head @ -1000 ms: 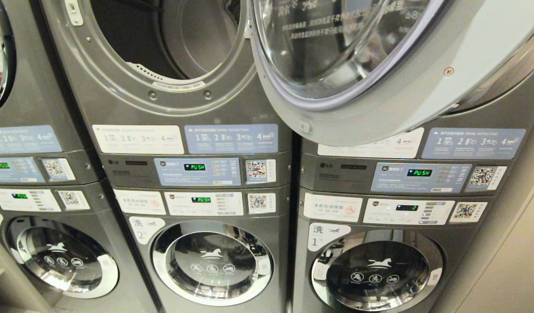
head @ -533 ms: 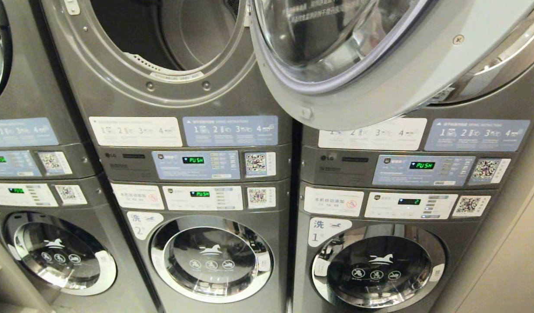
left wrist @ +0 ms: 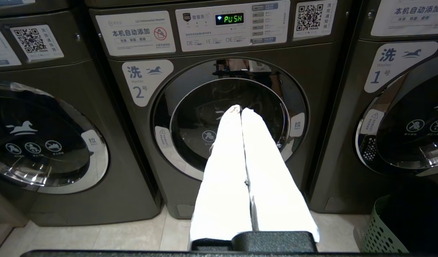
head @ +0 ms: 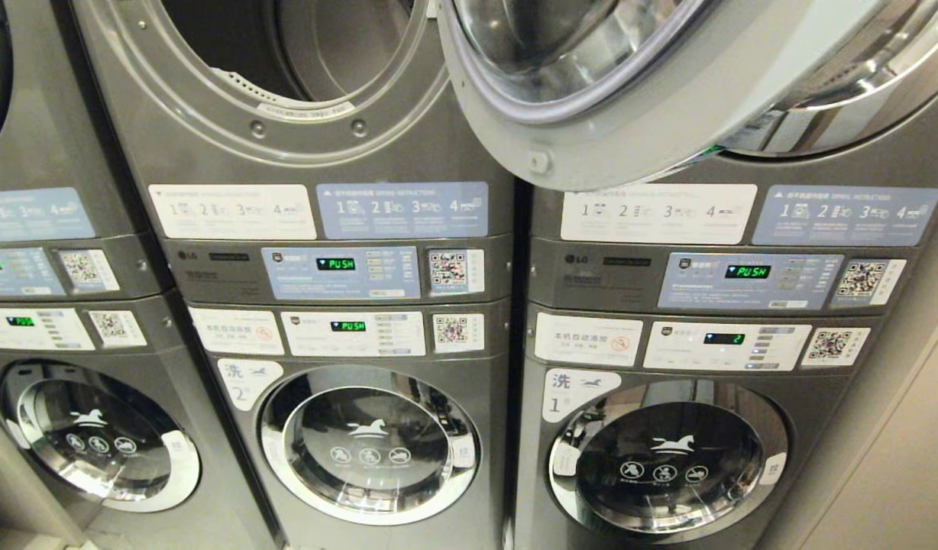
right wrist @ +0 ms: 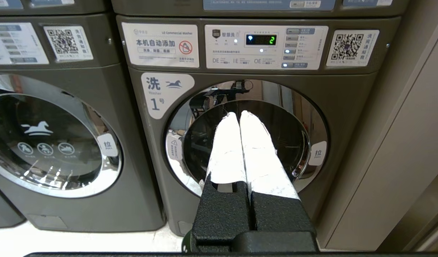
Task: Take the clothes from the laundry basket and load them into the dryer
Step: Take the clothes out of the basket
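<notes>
The head view takes in stacked grey machines: dryers above, washers below. The middle dryer (head: 286, 69) stands open, its drum dark and bare as far as the frame shows, and its door (head: 629, 84) swings out to the right, covering part of the dryer (head: 843, 114) next to it. Under it, washer 2 (head: 370, 443) is closed, as is washer 1 (head: 667, 458) to its right; a third washer (head: 95, 435) sits at the left edge. The panel (head: 339, 263) below the open dryer reads PUSH.

Neither arm reaches into the head view. The left gripper (left wrist: 240, 112) hangs low in front of washer 2 with its white fingers (left wrist: 226, 171) pressed together, holding nothing. The right gripper (right wrist: 239, 115) hangs in front of washer 1, fingers likewise closed and empty.

A green perforated basket (left wrist: 377, 232) stands on the floor (left wrist: 97, 233) at the foot of washer 1, just visible from the left wrist; something dark fills it, though whether that is clothing cannot be told.
</notes>
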Tool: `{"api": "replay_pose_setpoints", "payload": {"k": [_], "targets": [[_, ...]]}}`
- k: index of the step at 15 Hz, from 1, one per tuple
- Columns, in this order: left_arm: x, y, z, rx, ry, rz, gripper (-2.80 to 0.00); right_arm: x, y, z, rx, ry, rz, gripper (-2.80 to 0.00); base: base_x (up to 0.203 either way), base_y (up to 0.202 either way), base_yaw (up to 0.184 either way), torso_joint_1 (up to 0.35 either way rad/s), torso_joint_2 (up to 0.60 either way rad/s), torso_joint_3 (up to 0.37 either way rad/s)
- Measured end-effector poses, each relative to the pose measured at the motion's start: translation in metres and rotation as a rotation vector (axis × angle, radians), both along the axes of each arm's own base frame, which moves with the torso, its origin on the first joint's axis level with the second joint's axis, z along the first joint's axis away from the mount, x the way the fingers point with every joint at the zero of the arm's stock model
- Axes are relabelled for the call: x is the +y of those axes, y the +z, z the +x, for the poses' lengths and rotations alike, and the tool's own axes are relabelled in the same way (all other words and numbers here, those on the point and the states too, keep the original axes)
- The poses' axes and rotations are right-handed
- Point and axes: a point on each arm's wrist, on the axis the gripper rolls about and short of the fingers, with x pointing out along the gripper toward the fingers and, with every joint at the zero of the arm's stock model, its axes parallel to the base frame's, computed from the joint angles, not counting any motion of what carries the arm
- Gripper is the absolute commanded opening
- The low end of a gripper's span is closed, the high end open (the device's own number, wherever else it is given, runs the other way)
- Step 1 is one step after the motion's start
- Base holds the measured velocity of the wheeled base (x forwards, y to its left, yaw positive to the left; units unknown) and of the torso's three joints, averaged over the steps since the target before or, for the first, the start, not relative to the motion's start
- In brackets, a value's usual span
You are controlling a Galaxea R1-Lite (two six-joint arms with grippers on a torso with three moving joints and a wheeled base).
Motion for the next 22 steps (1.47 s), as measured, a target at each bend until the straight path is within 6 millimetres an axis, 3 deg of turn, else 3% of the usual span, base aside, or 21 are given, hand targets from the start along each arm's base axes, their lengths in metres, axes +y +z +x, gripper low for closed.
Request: {"api": "replay_pose_setpoints", "payload": {"k": [9, 22], "targets": [[0.0001, 0.0, 0.0, 0.001, 0.003, -0.016, -2.8, 0.0, 0.0, 0.0, 0.0, 0.0, -0.001, -2.8, 0.0, 0.0, 0.0, -0.151, 0.35, 0.201], [0.0, 0.0001, 0.0, 0.0, 0.003, -0.016, -2.8, 0.0, 0.0, 0.0, 0.0, 0.0, -0.001, -2.8, 0.0, 0.0, 0.0, -0.201, 0.52, 0.317]]}}
